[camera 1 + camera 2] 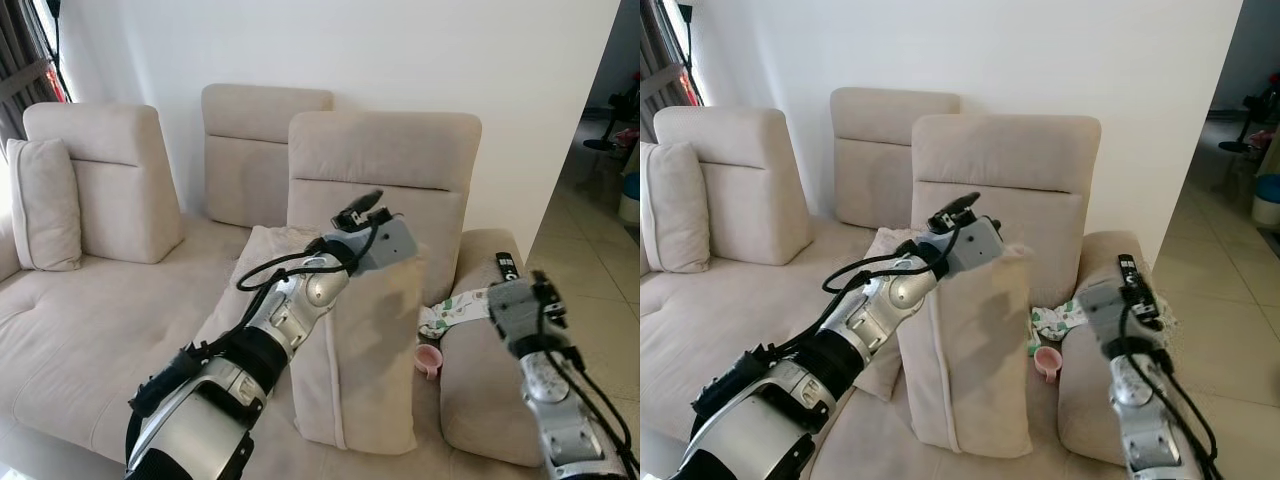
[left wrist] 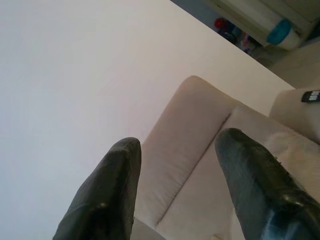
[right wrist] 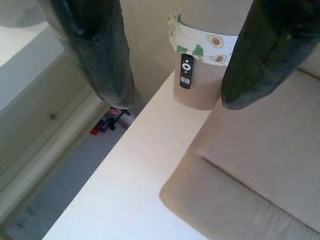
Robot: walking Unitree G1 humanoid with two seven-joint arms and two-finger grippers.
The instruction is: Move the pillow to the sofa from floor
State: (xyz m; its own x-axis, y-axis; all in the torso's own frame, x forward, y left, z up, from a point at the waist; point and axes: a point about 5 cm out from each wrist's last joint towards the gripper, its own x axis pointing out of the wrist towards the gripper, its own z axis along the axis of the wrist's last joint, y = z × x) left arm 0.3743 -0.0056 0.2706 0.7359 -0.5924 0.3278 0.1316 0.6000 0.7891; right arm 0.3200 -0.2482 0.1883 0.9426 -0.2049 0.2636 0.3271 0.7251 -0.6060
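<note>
One pillow [image 1: 370, 350] stands upright on sofa [image 1: 90, 330] seat nr right armrest; we judge it soft, light. Left gripper [image 2: 175, 185] & right gripper [image 3: 175, 65] open, empty.

Black remote [image 1: 506, 266] lies on the right armrest, near its back end. Patterned cloth [image 1: 455, 310] with green print drapes over the armrest's inner side, just in front of the remote. Small pink cup [image 1: 429, 359] sits on the seat below the cloth. White wall [image 1: 400, 50] behind. Tiled floor [image 1: 585, 250] to the right. Dark curtain [image 1: 25, 60] at far left.
</note>
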